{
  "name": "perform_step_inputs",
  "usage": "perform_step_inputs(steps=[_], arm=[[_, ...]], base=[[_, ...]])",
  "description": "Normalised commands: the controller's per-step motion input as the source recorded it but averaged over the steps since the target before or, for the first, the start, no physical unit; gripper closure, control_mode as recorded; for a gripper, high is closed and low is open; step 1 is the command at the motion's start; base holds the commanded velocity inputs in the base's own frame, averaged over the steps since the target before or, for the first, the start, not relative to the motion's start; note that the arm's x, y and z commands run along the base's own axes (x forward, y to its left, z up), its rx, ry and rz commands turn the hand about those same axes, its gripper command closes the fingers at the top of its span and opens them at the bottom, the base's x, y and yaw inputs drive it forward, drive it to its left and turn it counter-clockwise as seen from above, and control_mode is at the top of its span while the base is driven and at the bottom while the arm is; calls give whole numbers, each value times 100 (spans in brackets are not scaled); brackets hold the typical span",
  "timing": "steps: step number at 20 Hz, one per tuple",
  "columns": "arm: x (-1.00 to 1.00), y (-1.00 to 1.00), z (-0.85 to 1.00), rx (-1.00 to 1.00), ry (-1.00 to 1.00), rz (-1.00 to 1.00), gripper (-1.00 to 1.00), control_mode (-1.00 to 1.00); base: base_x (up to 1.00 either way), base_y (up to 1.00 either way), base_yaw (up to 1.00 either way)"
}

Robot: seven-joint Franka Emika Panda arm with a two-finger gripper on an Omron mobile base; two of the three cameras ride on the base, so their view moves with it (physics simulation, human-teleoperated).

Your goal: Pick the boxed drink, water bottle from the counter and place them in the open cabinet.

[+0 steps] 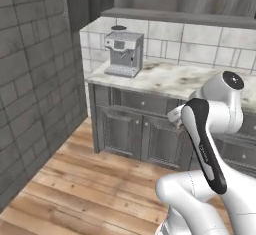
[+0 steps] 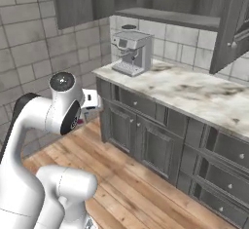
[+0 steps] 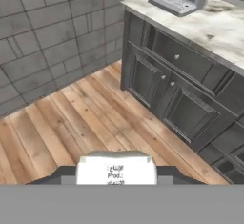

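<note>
My gripper (image 3: 116,175) is shut on the boxed drink (image 3: 116,167), a small white carton with printed text, held low between the two dark fingertips. From the right base view the carton (image 2: 92,99) sticks out beside the arm's wrist, above the wooden floor and left of the counter (image 2: 194,94). The left base view has it (image 1: 175,114) in front of the dark base cabinets. The white marble counter (image 1: 175,79) runs along the tiled wall. Above it is the open cabinet (image 2: 168,17) with its grey shelf board and its door (image 2: 234,26) swung out. The water bottle is out of view.
A grey coffee machine (image 1: 123,54) stands at the counter's left end (image 2: 132,52). Dark grey drawers and doors (image 3: 181,94) sit under the slab. A grey tiled wall (image 1: 30,89) closes the left side. Wooden floor (image 3: 71,127) lies below the hand.
</note>
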Motion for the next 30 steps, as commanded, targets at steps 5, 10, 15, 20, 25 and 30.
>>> perform_step_inputs(steps=[5,10,15,20,25,30], arm=[[0,0,0,0,0,0,100,100],[0,0,0,0,0,0,100,100],[0,0,0,0,0,0,100,100],[0,0,0,0,0,0,100,100],[0,0,0,0,0,0,100,100],[0,0,0,0,0,0,100,100]], base=[[70,39,-39],[67,39,-41],[76,36,-30],[77,28,-24],[65,17,-32],[59,21,-40]])
